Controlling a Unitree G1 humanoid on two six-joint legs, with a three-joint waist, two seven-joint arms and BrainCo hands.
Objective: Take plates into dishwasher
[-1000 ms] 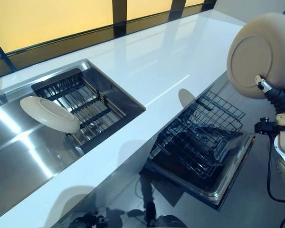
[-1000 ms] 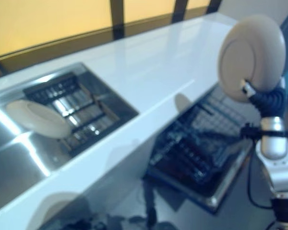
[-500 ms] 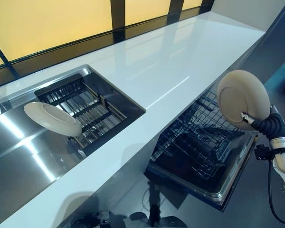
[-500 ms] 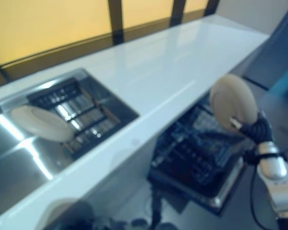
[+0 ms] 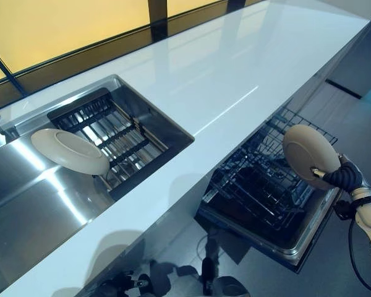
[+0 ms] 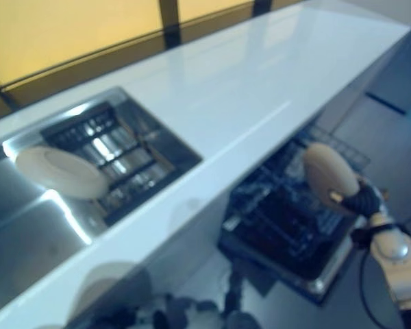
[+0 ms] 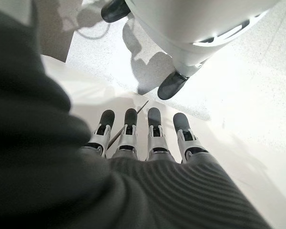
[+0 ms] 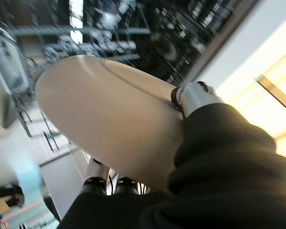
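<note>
A beige plate (image 5: 309, 154) is held on edge just above the far right side of the black wire dishwasher rack (image 5: 253, 189). My right hand (image 5: 346, 178) is shut on it, the thumb (image 8: 193, 94) pressing its face and the fingers (image 8: 97, 179) curled behind its rim. In the right wrist view the plate (image 8: 109, 114) fills the middle, with the rack's tines behind it. A second beige plate (image 5: 70, 151) leans tilted in the steel sink (image 5: 25, 204), against a dark drainer basket (image 5: 114, 133). My left hand (image 7: 138, 138) shows in its wrist view and at the bottom edge of both eye views, fingers straight, over the floor.
A long white countertop (image 5: 235, 68) runs above the pulled-out dishwasher drawer (image 5: 297, 244). The dark feet of a white robot base stand on the pale floor past my left hand. A window with dark frames lines the back edge.
My right hand has brought the plate down from high at the right to just above the dishwasher rack. The camera has shifted a little. The sink plate has stayed put.
</note>
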